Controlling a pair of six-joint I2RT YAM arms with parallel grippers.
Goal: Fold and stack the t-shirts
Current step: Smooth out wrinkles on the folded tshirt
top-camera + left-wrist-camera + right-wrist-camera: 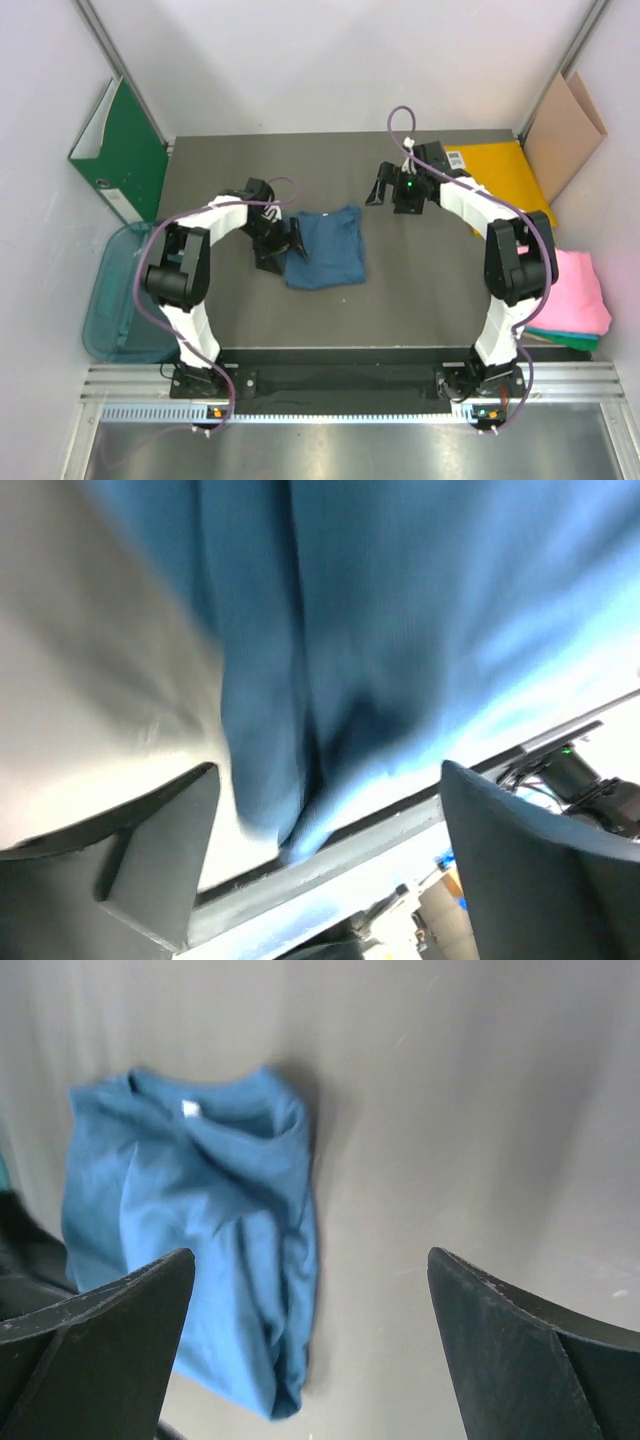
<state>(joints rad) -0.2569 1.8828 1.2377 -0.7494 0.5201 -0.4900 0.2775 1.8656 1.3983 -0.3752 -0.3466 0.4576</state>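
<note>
Your left fingers point(150, 870) stood spread at the left edge of the dark blue t-shirt point(325, 250), which lay loosely folded mid bench point(430, 290). Your right fingers point(100, 1330) hung wide open, holding nothing. The pink t-shirt point(580, 285) sat far right.

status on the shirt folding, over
left gripper jaws open at left edge of blue shirt. right gripper jaws open, empty, off it. blue shirt roughly folded mid-table, pink shirt off to the right. nothing blocking.
</note>
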